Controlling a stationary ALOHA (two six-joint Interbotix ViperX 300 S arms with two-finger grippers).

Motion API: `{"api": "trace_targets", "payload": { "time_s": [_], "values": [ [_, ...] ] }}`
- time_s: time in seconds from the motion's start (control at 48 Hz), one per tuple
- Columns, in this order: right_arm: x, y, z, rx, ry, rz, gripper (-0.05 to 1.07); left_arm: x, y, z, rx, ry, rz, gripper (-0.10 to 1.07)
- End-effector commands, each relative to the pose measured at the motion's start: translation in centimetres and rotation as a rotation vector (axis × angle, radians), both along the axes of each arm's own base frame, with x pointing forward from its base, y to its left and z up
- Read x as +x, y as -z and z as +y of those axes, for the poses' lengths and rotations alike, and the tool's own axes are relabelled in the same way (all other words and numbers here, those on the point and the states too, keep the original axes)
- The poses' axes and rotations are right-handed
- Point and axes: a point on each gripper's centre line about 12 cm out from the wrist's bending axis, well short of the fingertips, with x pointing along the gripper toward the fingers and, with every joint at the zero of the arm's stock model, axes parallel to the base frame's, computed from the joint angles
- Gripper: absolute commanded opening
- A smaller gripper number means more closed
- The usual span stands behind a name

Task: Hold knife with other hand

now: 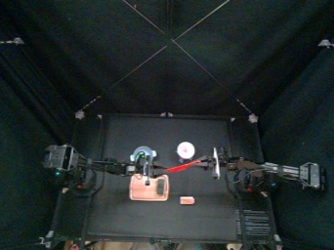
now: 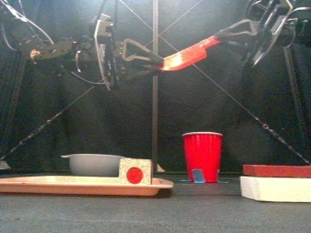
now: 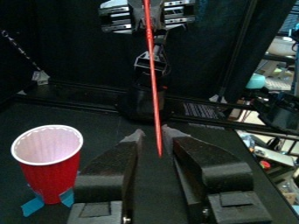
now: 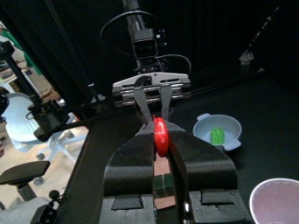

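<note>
The knife (image 2: 188, 56) hangs in mid-air, pinched by the right gripper (image 2: 238, 33) at two o'clock. The left gripper (image 2: 136, 65), jaws spread around its tip, should close squarely before the right one releases.

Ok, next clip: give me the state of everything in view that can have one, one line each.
Knife: lifted in the air, tilted, spanning between the two claws.
Right claw: shut on the knife's end.
Left claw: around the knife's other end, jaws apart, not clamped.
Red cup: upright on the table.
Grey bowl: upright, something green inside.
Board: flat on the table.
</note>
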Motion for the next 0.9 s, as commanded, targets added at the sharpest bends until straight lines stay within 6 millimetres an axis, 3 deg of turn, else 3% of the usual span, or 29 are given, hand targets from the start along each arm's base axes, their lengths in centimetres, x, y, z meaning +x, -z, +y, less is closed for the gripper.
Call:
{"api": "trace_targets", "payload": {
  "time_s": [0.0,0.5,0.875],
  "values": [
    [0.1,-0.8,0.0,-0.003,-0.002,-0.025,0.42,0.6,-1.2,0.0,0.002,0.000,-0.041,0.63],
    [0.1,-0.7,0.0,-0.001,-0.009,-0.030,0.42,0.8,-0.8,0.1,0.003,-0.002,-0.032,0.31],
    [0.0,0.1,0.0,-0.005,-0.009,-0.008,0.42,-0.6,-1.8,0.1,0.003,-0.005,-0.109,0.30]
  ]
}}
